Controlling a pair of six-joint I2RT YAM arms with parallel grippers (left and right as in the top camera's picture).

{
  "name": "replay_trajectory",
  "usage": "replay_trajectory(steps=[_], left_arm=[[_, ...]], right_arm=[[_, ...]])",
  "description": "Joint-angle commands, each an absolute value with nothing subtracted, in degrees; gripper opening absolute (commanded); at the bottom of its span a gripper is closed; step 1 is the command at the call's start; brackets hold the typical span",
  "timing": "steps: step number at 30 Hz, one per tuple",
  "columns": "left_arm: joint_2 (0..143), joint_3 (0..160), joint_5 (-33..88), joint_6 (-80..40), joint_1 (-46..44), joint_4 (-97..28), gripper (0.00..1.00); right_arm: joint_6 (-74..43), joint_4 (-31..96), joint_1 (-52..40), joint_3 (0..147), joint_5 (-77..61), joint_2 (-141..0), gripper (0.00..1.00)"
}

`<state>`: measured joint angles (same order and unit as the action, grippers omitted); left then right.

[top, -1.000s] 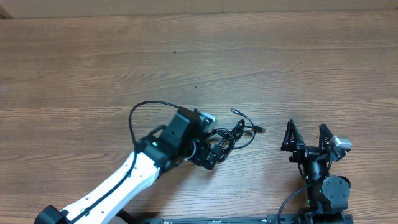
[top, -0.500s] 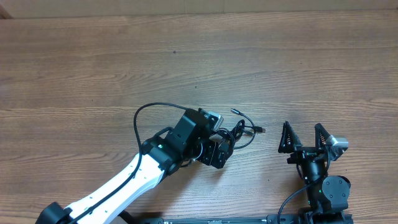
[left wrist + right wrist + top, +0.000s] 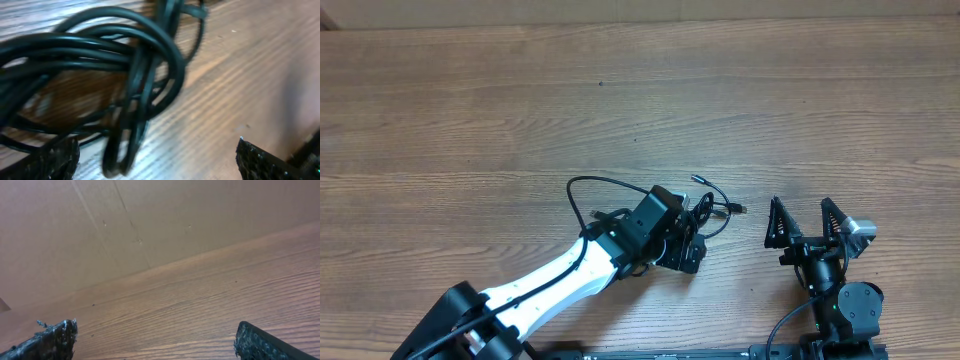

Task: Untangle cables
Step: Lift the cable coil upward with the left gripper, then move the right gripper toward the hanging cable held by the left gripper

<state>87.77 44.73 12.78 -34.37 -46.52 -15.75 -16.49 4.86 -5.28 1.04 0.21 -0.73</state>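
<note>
While the cables (image 3: 712, 212) lay knotted in one bundle near the middle of the table (image 3: 620, 100), loops crossing each other, none looked freed; by my judgement the whole untangling was left. The left gripper (image 3: 156, 161) hung low over the knot, its arm reaching in from the near left, jaws spread wide around nothing. The right gripper (image 3: 802, 218) sat apart at the near right, pointing away, fingers equally spread and empty.

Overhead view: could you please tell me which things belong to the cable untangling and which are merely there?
Job: tangled cables; left gripper, open over them; right gripper, open, off to the side.
Just there: wooden table; left arm's own thick cable.
</note>
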Motion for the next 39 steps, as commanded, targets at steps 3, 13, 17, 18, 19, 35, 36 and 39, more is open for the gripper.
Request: replay_trajectory(steps=[3, 13, 17, 18, 19, 35, 36, 39], left_arm=[[90.6, 46.0, 10.1, -34.6, -46.5, -13.4, 0.9], [90.8, 46.0, 8.3, -34.0, -46.4, -11.8, 0.11], [90.8, 46.0, 6.7, -33.0, -46.4, -12.0, 0.04], [90.8, 46.0, 6.6, -33.0, -46.4, -12.0, 0.04], [90.8, 46.0, 6.6, -33.0, -46.4, -11.9, 0.04], [76.5, 56.7, 9.9, 2.3, -41.1, -35.3, 0.04], [75.4, 56.7, 9.6, 4.6, -40.8, -35.3, 0.04], [72.8, 56.7, 7.4, 8.0, -40.4, -34.9, 0.04]], right_arm=[[-16.4, 4.8, -5.2, 0.5, -0.7, -0.2, 1.0], [-16.4, 4.7, -5.2, 0.5, -1.6, -0.2, 1.0], [-16.4, 4.7, -5.2, 0.5, -1.6, -0.2, 1.0], [-16.4, 4.7, -5.2, 0.5, -1.6, -0.2, 1.0], [-16.4, 4.7, -5.2, 0.5, -1.7, -0.2, 1.0], [-14.7, 5.4, -5.2, 1.8, -13.1, -2.8, 1.0], [-14.2, 6.4, -5.2, 2.6, -13.9, -3.0, 1.0], [-13.3, 12.0, -5.2, 6.9, -13.8, -3.4, 1.0]])
